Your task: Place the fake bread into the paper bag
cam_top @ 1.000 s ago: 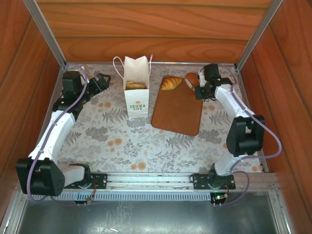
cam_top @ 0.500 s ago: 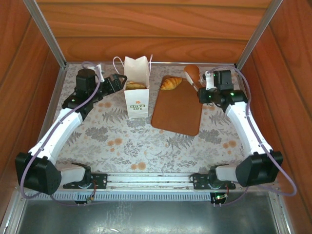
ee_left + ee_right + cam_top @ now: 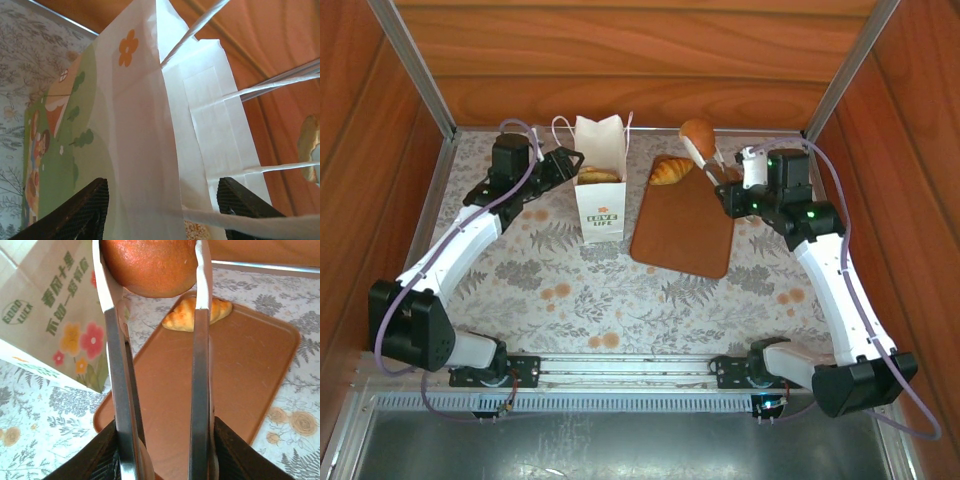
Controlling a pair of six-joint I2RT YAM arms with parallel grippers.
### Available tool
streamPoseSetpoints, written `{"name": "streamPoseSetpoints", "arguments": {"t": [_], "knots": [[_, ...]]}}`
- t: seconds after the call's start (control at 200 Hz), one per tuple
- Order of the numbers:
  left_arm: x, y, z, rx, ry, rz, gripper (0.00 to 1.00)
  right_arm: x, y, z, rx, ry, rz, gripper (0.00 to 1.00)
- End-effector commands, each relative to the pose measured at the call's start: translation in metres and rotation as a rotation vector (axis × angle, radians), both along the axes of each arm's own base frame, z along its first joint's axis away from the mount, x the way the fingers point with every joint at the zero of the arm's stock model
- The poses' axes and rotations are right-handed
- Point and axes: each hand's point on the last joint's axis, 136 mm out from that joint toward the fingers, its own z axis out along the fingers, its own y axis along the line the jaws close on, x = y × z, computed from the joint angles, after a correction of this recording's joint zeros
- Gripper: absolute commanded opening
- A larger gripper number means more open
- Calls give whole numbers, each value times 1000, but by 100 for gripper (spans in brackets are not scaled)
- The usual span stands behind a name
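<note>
The white paper bag [image 3: 600, 190] stands upright at the back of the table, with a golden piece of fake bread [image 3: 598, 174] showing in its mouth. My left gripper [image 3: 565, 163] is at the bag's left rim. In the left wrist view its jaws [image 3: 162, 205] stand open on either side of the bag's wall [image 3: 145, 125]. My right gripper [image 3: 732, 180] is shut on metal tongs [image 3: 705, 158], which pinch a round brown roll [image 3: 697, 132] held in the air right of the bag. A croissant [image 3: 671, 170] lies on the brown board [image 3: 685, 225]. The right wrist view shows the tongs [image 3: 116, 365], the roll [image 3: 150, 265] and the croissant [image 3: 192, 314].
Wooden walls close in the floral-patterned table on three sides. The bag's white cord handles [image 3: 260, 225] hang loose near my left fingers. The brown board [image 3: 240, 365] lies just right of the bag [image 3: 50, 315].
My right arm has raised the tongs with the roll off the board and swung them left towards the bag. My left gripper has moved right to the bag's rim and narrowed its jaws.
</note>
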Motion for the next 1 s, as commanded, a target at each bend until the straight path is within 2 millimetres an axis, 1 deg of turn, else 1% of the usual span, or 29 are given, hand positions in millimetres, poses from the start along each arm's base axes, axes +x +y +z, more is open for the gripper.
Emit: {"name": "streamPoseSetpoints", "arguments": {"t": [0.0, 0.11, 0.285, 0.375, 0.45, 0.56, 0.645, 0.75, 0.9, 0.995], "knots": [[5, -7, 20, -50, -32, -15, 54, -4, 16, 40, 70, -107, 57, 43], [5, -8, 18, -57, -24, -11, 49, -9, 29, 58, 90, -151, 98, 43], [4, -8, 18, -67, -16, -8, 45, -16, 54, 87, 122, -244, 179, 43], [3, -8, 18, -66, -19, -11, 40, -19, 67, 102, 127, -296, 223, 43], [3, -7, 20, -62, -29, -6, 39, -22, 79, 115, 133, -339, 260, 43], [1, -4, 23, -53, -45, 0, 35, -24, 98, 127, 144, -374, 314, 42], [0, -1, 24, -44, -53, 12, 33, -23, 115, 131, 159, -380, 348, 42], [-3, 1, 24, -31, -64, 15, 30, -24, 140, 128, 173, -368, 410, 42], [-4, 5, 21, -17, -64, 27, 26, -13, 169, 118, 204, -299, 420, 42], [-4, 5, 21, -15, -65, 26, 24, -4, 183, 112, 235, -256, 409, 41]]}}
